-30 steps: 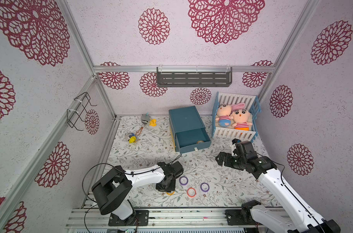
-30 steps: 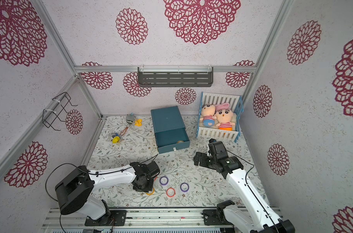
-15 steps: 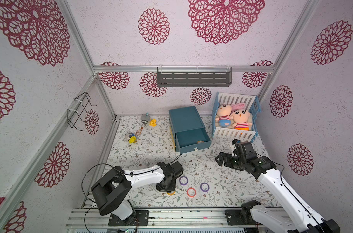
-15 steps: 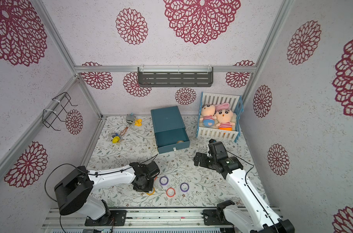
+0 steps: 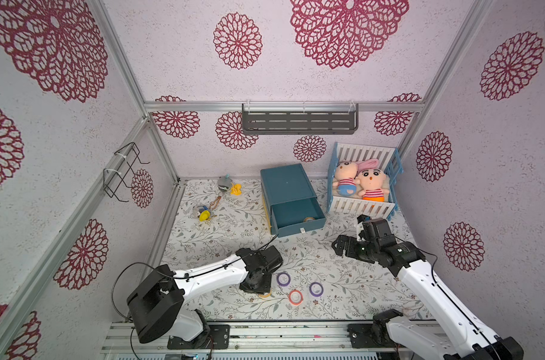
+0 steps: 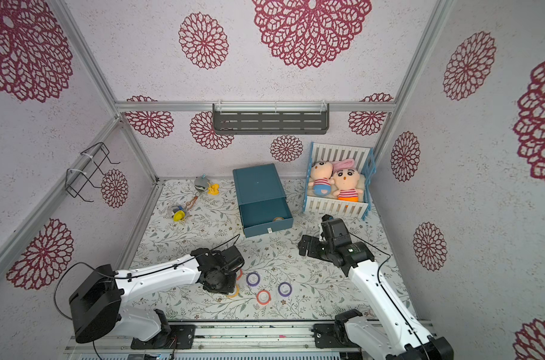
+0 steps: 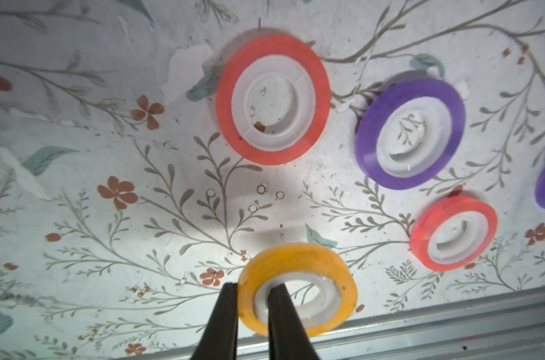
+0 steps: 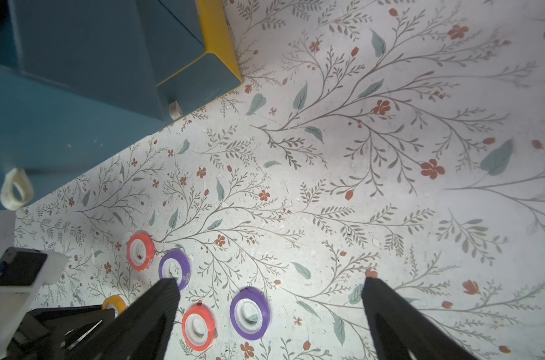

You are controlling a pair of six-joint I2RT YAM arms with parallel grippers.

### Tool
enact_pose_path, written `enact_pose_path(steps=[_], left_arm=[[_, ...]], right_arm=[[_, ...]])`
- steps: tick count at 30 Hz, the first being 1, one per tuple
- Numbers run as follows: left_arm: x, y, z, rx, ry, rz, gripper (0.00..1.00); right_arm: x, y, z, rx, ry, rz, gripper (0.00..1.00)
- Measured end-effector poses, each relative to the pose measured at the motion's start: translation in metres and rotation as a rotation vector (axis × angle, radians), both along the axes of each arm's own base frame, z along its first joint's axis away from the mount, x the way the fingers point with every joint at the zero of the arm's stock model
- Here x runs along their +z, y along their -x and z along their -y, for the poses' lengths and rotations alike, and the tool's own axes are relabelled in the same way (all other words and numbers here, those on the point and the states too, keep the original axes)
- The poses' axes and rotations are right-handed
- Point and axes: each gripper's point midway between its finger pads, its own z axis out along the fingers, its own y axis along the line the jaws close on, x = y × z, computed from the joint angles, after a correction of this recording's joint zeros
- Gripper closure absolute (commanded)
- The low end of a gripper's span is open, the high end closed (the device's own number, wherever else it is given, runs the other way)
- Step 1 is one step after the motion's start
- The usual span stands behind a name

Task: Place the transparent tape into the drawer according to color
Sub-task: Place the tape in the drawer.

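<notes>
The left gripper (image 7: 254, 288) pinches the yellow tape (image 7: 321, 258) by its rim, and the open drawer (image 5: 299, 229) lies beyond, nearer the wide-open right gripper (image 8: 268, 280).

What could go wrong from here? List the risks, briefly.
1. The left hand pinches only one wall of the yellow tape, so the ring could swivel or slip on lifting.
2. The open right hand hovers near the drawer, so the arms might clash on the way there.
</notes>
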Motion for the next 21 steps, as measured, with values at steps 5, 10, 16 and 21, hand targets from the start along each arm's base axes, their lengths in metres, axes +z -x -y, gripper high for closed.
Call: enact_pose_path(steps=[5, 10, 16, 21], left_arm=[[0.024, -0.009, -0.011, 0.021, 0.002, 0.048, 1.00], [0.061, -0.024, -0.017, 0.045, 0.029, 0.126, 1.00], [0.106, -0.044, -0.015, 0.044, 0.063, 0.216, 1.00], [0.140, -0.063, -0.010, 0.031, 0.080, 0.283, 1.00]], right_arm=[[-0.003, 0.000, -0.002, 0.007, -0.010, 0.000, 0.01], [-0.007, 0.002, -0.002, 0.008, -0.008, -0.010, 0.01], [-0.008, 0.002, -0.002, 0.008, -0.009, -0.011, 0.01], [-0.008, 0.002, -0.002, 0.009, -0.011, -0.011, 0.01]])
